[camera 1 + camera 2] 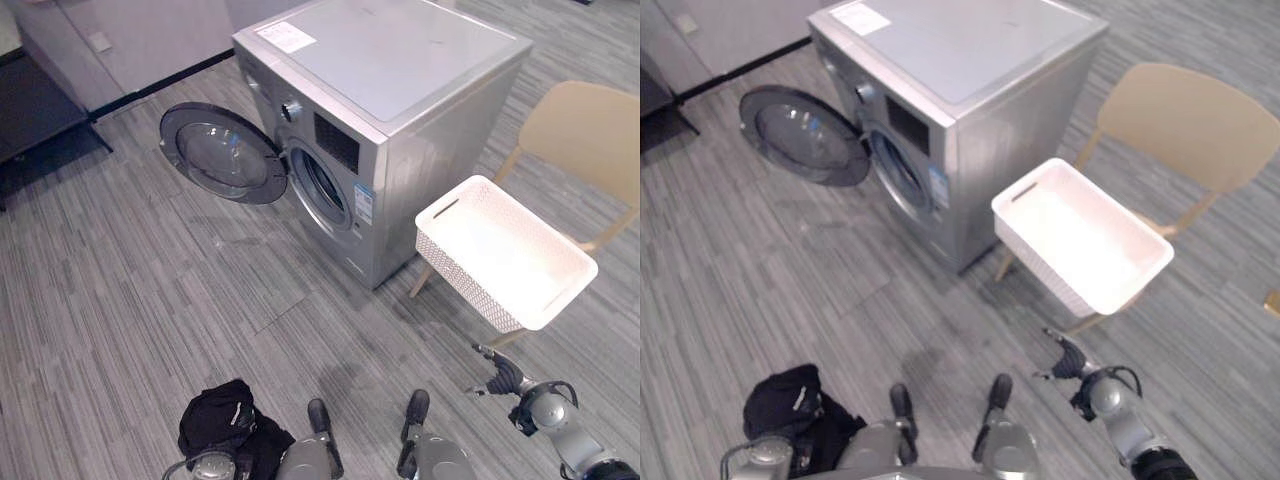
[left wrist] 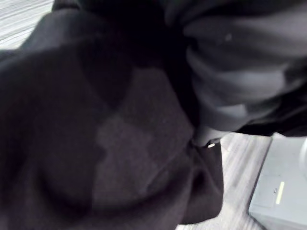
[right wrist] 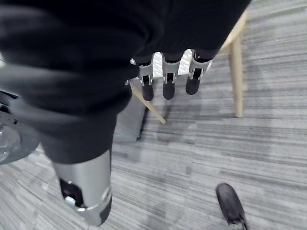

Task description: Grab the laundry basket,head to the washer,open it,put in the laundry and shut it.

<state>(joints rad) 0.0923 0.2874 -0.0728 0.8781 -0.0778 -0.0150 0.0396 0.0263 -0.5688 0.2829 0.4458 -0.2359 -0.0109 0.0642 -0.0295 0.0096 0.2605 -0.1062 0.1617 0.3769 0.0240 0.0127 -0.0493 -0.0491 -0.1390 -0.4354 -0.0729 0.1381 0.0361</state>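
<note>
Dark laundry point(image 2: 96, 143) hiding left hand

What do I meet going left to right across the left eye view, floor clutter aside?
Black laundry by the left hand → open washer door → washer → white basket → tan chair.

White laundry basket point(image 1: 505, 250) empty on chair, washer point(image 1: 380, 120) door open, dark laundry point(image 1: 222, 420) bundled low.
</note>
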